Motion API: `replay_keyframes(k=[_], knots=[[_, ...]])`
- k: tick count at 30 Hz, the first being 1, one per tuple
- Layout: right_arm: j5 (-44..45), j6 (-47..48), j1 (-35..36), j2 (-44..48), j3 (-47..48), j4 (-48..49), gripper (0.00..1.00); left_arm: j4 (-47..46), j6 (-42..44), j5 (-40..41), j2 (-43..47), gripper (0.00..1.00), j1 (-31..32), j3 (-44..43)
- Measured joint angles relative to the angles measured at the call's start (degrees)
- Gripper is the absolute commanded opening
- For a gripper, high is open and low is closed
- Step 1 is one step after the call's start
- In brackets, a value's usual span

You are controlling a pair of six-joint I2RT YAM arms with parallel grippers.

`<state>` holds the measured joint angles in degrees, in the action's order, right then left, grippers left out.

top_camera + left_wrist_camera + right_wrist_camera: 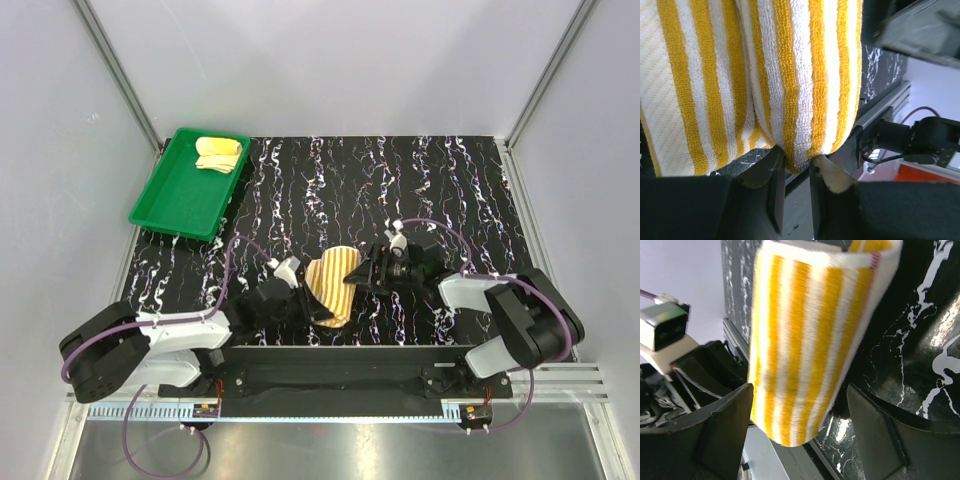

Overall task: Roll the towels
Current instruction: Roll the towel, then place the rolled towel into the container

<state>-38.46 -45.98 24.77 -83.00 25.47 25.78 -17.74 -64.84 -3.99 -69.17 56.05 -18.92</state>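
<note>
The orange-and-cream striped towel (335, 283) is a loose roll held up near the table's front edge, between both grippers. My left gripper (797, 159) is shut on a fold at the roll's lower edge, and its fingers (774, 172) pinch the cloth (800, 90). From the other side, my right gripper (800, 400) stands open around the roll (805, 340), with its fingers (725, 415) wide on either side. In the top view the left gripper (303, 296) sits at the roll's left and the right gripper (363, 274) at its right. The plain pale yellow towel (218, 153) lies rolled in the tray.
A green tray (175, 200) stands at the back left corner of the black marbled table (420, 190). Grey walls and metal posts enclose the table. The arms' mounting rail (340, 375) runs along the near edge, just below the towel.
</note>
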Motion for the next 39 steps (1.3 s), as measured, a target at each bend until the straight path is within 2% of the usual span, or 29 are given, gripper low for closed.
replay_keyframes(k=[7, 14, 16, 17, 20, 21, 27, 32, 39], knots=[[-0.07, 0.02, 2.82, -6.60, 0.15, 4.76, 0.83, -6.78, -4.17, -3.52, 1.68, 0.10, -2.71, 5.95], [-0.07, -0.17, 4.42, -7.96, 1.05, 8.66, 0.84, -18.86, -9.84, -6.43, -0.07, 0.08, -4.94, 12.35], [-0.09, -0.17, 4.74, -7.96, 1.20, 9.62, 0.84, -23.71, -11.67, -7.43, -2.19, 0.07, -5.53, 13.99], [-0.13, -0.17, 4.94, -7.96, 1.20, 10.12, 0.85, -25.62, -12.44, -7.82, -3.28, 0.03, -5.77, 14.53], [-0.22, -0.20, 5.38, -7.91, 1.20, 11.26, 0.90, -33.14, -15.52, -9.40, -8.44, 0.01, -6.45, 15.32], [-0.24, -0.17, 5.46, -7.82, 1.18, 11.63, 1.00, -36.04, -16.46, -9.86, -10.38, 0.00, -6.60, 15.37], [-0.02, -0.24, 5.55, -6.71, 0.04, 13.94, 0.99, -51.91, -22.14, -12.11, -23.91, 0.00, -6.99, 15.50], [0.33, -0.17, 5.55, -6.05, -1.53, 15.15, 1.00, -58.55, -26.49, -12.96, -32.96, 0.00, -7.39, 15.52], [0.24, -0.52, 5.55, -7.48, -4.63, 19.34, 1.00, -58.90, -27.39, -12.98, -31.61, 0.00, -8.76, 15.56]])
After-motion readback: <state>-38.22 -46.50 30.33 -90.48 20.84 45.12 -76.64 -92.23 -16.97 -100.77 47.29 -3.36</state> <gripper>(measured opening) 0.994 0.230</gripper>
